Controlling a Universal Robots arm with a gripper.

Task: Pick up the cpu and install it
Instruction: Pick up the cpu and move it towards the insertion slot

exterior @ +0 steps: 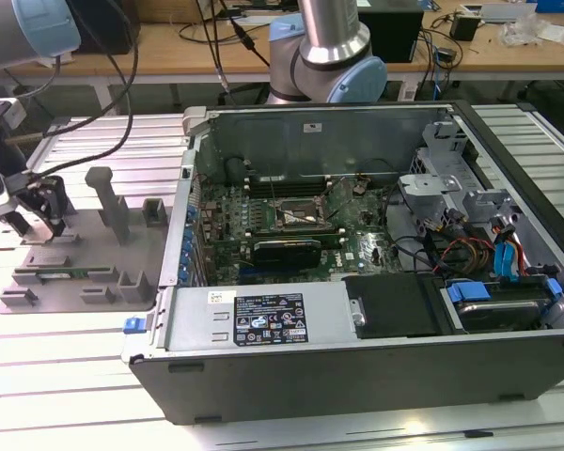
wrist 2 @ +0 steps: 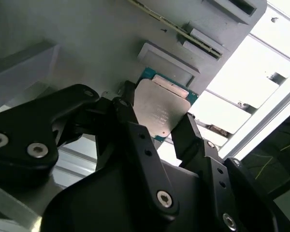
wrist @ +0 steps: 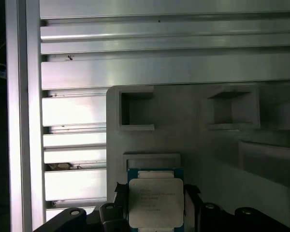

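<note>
Our gripper hung low over the grey fixture tray at the exterior view's left, well apart from the open computer case. In both wrist views we saw its black fingers pressed against two opposite edges of the cpu, pinching it between them. The cpu's silver top faced the cameras, a thin teal-green rim showing around it. It sat just beside a raised rectangular block of the tray; whether it touched the tray beneath, we could not tell. Inside the case, the motherboard lay flat with its dark square socket near the middle. Tray and case both rested on the slatted aluminium table.
</note>
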